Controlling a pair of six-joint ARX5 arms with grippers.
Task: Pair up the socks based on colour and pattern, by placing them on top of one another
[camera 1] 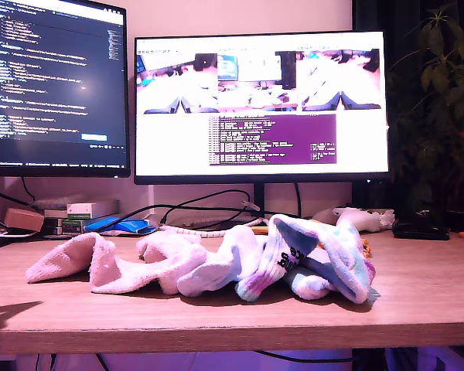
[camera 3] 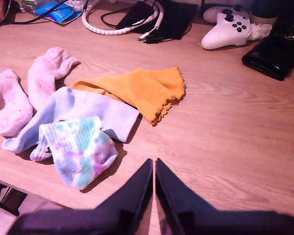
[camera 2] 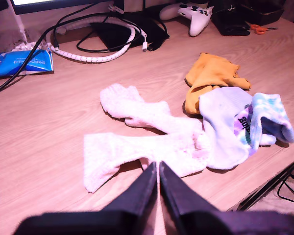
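Observation:
The socks lie bunched at the middle of the desk. In the first wrist view there are two fluffy pink socks (camera 2: 137, 149), a mustard-yellow sock (camera 2: 210, 73), a plain white sock (camera 2: 220, 122) and a tie-dye sock (camera 2: 269, 115). My first gripper (camera 2: 158, 166) is shut and empty, its tips just short of the nearer pink sock. My second gripper (camera 3: 154, 162) is also shut and empty, over bare wood near the tie-dye sock (camera 3: 81, 147), the white sock (camera 3: 88, 112) and the frilly yellow sock (camera 3: 137, 88). Neither gripper shows in the exterior view, where the pink socks (camera 1: 116, 263) are on the left of the pile.
A white game controller (camera 3: 228, 29), a black case (camera 3: 274, 54), coiled cables (camera 2: 108, 34) and a blue pack (camera 2: 24, 61) lie behind the socks. Two monitors (camera 1: 259, 104) stand at the back. Orange scissors (camera 2: 259, 28) sit near the controller. The desk's front edge (camera 1: 232, 340) is close.

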